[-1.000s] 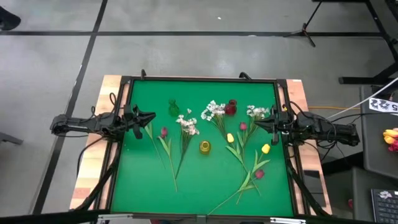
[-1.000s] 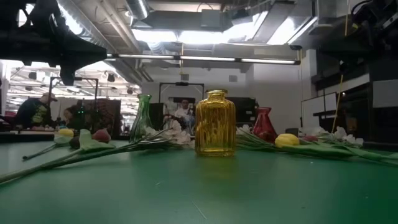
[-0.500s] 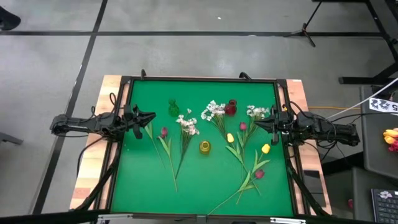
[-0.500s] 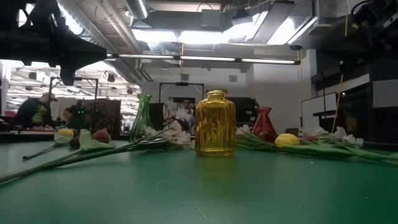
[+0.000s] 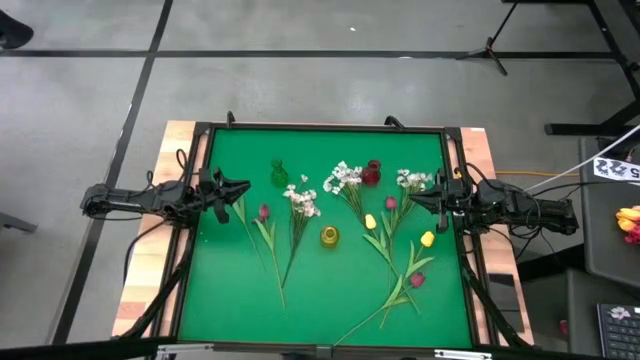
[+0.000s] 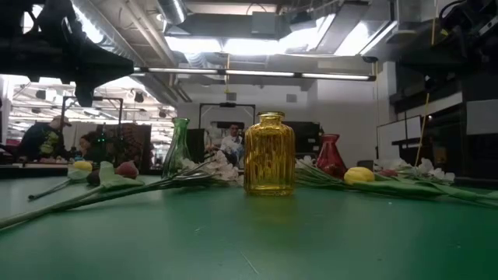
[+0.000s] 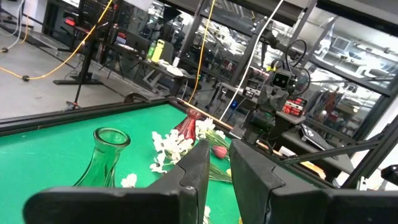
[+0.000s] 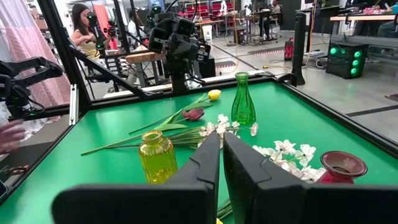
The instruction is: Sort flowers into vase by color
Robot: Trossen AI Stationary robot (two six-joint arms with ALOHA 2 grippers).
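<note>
Flowers lie flat on the green mat: white sprays, maroon tulips, yellow tulips. Three vases stand upright among them: green, red, yellow. My left gripper hovers slightly open above the mat's left edge, beside the leftmost maroon tulip. My right gripper hovers shut at the right edge, by the rightmost white spray. In the low view the yellow vase stands in the middle.
A dark frame borders the mat, with a wooden tabletop outside it. Bare green mat lies along the near edge and the near left corner. People show in the room beyond, several people and a hand in the right wrist view.
</note>
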